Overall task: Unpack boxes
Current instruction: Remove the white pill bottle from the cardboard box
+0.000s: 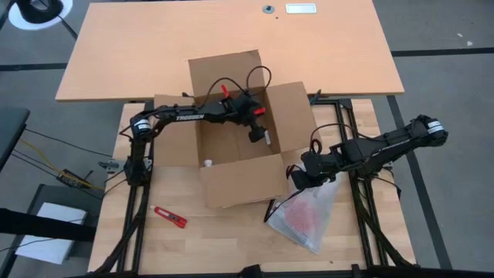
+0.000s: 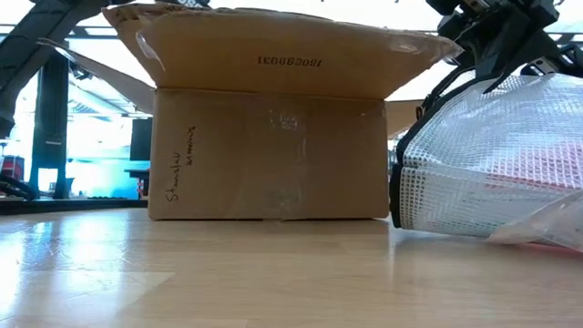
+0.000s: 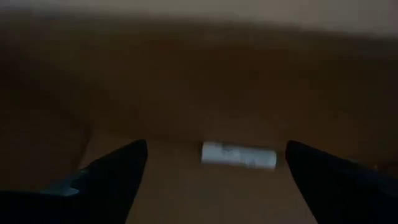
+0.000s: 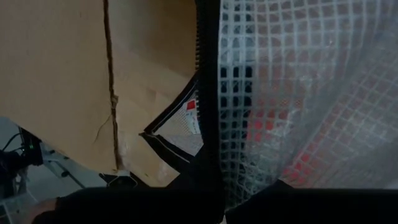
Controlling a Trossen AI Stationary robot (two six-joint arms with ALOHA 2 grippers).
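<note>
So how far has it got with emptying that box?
Partly done, it seems. The cardboard box stands with its flaps open, and a clear mesh bag is already outside on the table, with the right pincer shut on its edge. The left pincer hangs open inside the box, facing a small white tube on the bottom. That tube and a second small white object remain to lift out.

On the carton's near flap [image 2: 273, 55] you can read a printed number, mirrored or upside down, roughly "1E0662001". Handwriting runs up the carton's front wall near its left edge; you can't make it out. The left arm [image 1: 189, 116] carries white lettering, seemingly "TROSSEN".
</note>
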